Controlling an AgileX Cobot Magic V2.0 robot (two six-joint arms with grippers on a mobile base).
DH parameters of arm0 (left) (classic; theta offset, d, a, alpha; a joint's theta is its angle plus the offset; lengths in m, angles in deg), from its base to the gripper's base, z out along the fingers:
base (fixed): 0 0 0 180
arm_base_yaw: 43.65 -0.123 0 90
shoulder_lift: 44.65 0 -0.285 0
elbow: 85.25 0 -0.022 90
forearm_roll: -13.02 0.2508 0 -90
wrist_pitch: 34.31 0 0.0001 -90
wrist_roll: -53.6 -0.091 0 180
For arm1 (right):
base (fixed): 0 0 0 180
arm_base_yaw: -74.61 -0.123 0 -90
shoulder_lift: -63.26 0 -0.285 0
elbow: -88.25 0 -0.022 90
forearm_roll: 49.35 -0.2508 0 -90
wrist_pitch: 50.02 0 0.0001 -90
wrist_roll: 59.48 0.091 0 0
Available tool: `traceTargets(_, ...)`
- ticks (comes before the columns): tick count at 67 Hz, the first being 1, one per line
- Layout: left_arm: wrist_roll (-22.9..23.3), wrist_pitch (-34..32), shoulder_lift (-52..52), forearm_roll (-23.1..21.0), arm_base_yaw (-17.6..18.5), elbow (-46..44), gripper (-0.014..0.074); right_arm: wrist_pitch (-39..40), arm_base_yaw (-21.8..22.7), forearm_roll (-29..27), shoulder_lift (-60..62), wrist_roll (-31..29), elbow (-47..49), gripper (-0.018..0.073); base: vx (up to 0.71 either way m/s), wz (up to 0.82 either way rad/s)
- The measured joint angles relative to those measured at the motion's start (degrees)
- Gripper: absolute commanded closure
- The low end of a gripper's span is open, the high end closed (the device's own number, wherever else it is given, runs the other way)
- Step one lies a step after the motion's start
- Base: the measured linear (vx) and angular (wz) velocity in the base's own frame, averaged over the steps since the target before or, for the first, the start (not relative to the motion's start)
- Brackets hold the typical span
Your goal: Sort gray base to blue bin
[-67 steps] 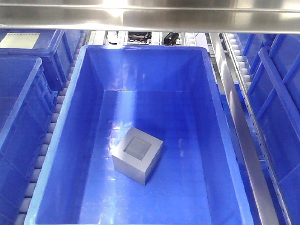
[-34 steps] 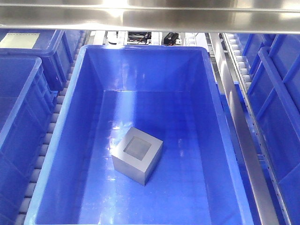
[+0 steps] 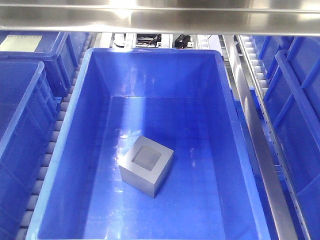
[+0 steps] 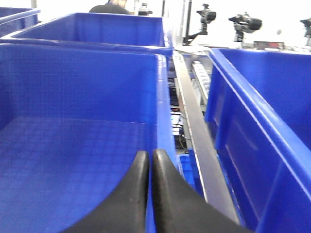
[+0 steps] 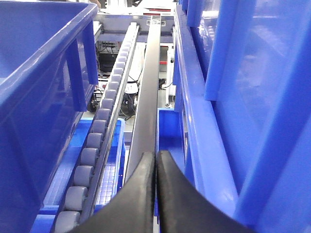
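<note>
Roller conveyors (image 3: 44, 165) and a steel rail (image 3: 257, 145) flank the blue bin (image 3: 82, 115), where the gray base (image 3: 146, 165) sits on the floor left of centre, recess facing up, clear of every wall. Neighbouring crates (image 3: 20, 115) stand on both sides. The left gripper (image 4: 148, 158), fingers pressed together and empty, hangs over what appears to be a crate's rim; the right gripper (image 5: 155, 158), likewise closed on nothing, points along the rail.

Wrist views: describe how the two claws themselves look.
Only the fingers show. The left claw has two smooth, matte black fingers, curved and tapering to rounded tips. The right claw looks the same. No cables, markings or arm links are visible.
</note>
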Motion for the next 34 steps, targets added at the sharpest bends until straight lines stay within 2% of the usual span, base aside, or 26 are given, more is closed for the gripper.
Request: traceTargets(34, -0.09, 0.11, 0.00, 0.18, 0.05, 0.00, 0.0603, 0.00, 0.00, 0.00, 0.00, 0.00, 0.00, 0.0564, 0.00, 0.00)
